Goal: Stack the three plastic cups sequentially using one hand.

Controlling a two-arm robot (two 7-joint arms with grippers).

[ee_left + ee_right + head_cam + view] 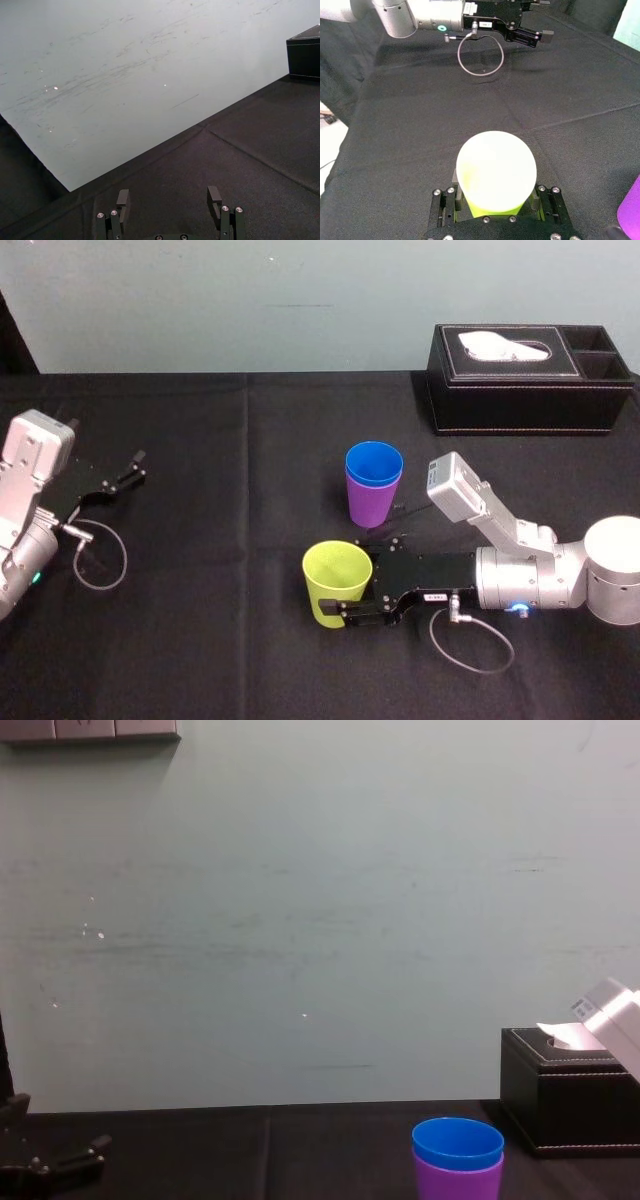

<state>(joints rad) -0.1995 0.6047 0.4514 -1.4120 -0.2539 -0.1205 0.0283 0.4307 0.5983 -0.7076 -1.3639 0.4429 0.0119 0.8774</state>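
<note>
The fingers of the right gripper are closed on the yellow-green cup, with one finger set against its near side and one against its far side. The cup is held mouth up near the middle of the black table; whether its base touches the cloth cannot be told. Just beyond it and slightly to the right, the blue cup is seen nested in the purple cup, both upright. A black tissue box is placed at the far right. The left gripper is parked at the left, its fingers spread apart.
</note>
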